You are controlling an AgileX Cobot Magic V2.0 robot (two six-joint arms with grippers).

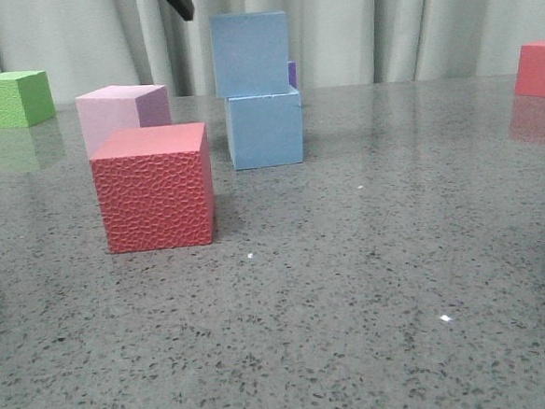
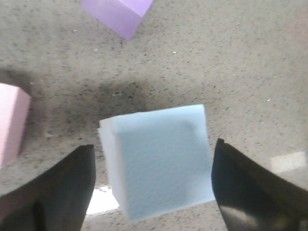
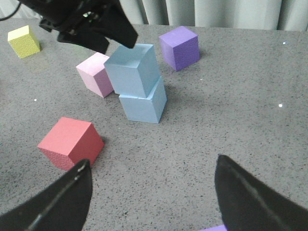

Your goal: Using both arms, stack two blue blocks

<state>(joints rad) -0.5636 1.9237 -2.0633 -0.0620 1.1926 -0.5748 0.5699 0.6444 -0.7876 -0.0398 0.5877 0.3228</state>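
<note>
Upper blue block sits on lower blue block, mid-table, slightly offset and twisted, so stack looks done. Left gripper hangs above stack, jaws spread wide either side of top block, touching nothing; likely just let go. Right gripper well back from stack, jaws wide apart, empty. Pink cube and purple cube near stack; red cube nearer camera; green cube far left.

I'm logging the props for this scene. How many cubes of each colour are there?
Blue cubes: 2
Red cubes: 2
Purple cubes: 2
Pink cube: 1
Green cube: 1
Yellow cube: 1
Total: 9
</note>
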